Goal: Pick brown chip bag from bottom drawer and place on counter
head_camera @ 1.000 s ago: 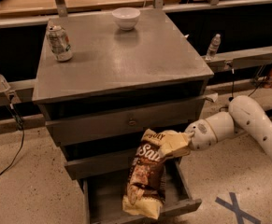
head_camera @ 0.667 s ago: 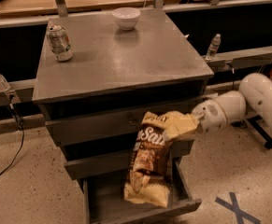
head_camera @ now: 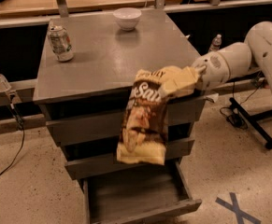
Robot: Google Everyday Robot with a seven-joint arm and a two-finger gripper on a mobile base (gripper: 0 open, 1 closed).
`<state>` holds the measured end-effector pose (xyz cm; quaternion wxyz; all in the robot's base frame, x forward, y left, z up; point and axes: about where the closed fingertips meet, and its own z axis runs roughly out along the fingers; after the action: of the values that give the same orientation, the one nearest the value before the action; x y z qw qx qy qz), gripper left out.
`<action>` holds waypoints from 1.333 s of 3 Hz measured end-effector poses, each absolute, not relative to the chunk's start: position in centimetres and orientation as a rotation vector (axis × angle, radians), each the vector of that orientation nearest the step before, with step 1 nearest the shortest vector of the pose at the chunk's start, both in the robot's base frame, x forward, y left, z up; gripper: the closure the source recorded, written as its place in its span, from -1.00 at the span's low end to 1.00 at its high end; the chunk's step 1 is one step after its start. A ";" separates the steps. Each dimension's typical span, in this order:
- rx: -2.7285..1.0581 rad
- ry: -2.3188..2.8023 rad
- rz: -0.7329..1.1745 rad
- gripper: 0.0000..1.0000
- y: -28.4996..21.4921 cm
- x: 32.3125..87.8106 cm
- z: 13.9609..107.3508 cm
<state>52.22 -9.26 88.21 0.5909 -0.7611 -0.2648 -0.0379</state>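
Observation:
The brown chip bag (head_camera: 144,118) hangs in front of the cabinet, its top at the level of the counter's front edge. My gripper (head_camera: 190,80) is at the bag's upper right corner and is shut on it, holding it up from the right side. The bottom drawer (head_camera: 136,197) stands pulled open below the bag and nothing shows inside it. The counter (head_camera: 110,55) is the grey metal top of the cabinet, just behind and above the bag.
A silver soda can (head_camera: 60,43) stands at the counter's back left and a white bowl (head_camera: 127,18) at its back middle. Two upper drawers (head_camera: 84,125) are closed. A plastic bottle (head_camera: 214,43) stands right of the cabinet. Cables and a stand foot (head_camera: 247,120) lie on the floor.
My gripper has lifted the chip bag from just above the open bottom drawer up to the height of the counter's front edge. The drawer stays open.

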 end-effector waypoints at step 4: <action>-1.667 -0.470 -0.365 1.00 -10.8 61.2 93.4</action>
<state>61.18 -10.80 93.45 0.6333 -0.7288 -0.2056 -0.1596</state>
